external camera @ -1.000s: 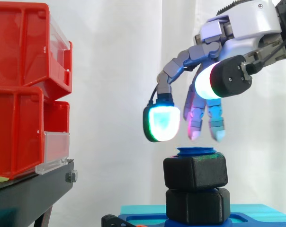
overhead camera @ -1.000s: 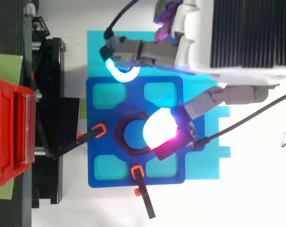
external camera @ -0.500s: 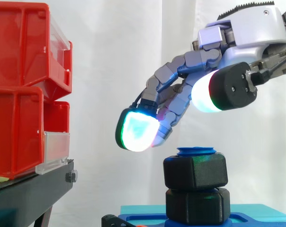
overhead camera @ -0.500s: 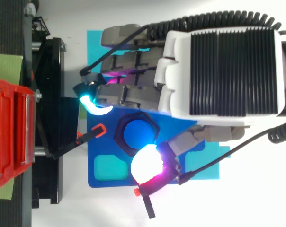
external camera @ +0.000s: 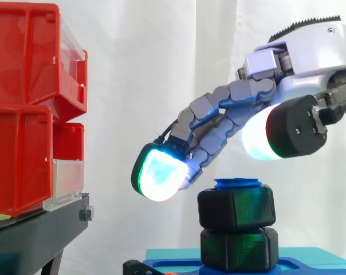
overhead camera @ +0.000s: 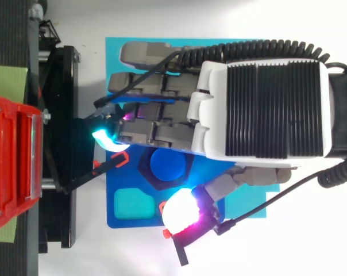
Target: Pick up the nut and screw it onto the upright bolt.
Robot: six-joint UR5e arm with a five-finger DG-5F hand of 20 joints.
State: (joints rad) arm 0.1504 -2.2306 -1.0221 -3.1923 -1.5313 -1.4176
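My hand (external camera: 307,54) had a smooth, glossy white plastic shell and matt grey fingers (external camera: 219,112). The nut (external camera: 236,207) looked like matt black plastic, faintly grainy, and the bolt (external camera: 237,183) like smooth blue plastic. The bins (external camera: 24,114) were glossy red plastic, the curtain (external camera: 150,69) white cloth.

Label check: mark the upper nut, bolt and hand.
upper nut (external camera: 236,207): side view, front face.
bolt (external camera: 237,183): side view, blue top end.
hand (external camera: 305,48): side view, back of palm.

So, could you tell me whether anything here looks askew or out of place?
Nothing stands out. The upper nut sits level near the top of the blue bolt, above a lower nut; the hand hovers open over them.
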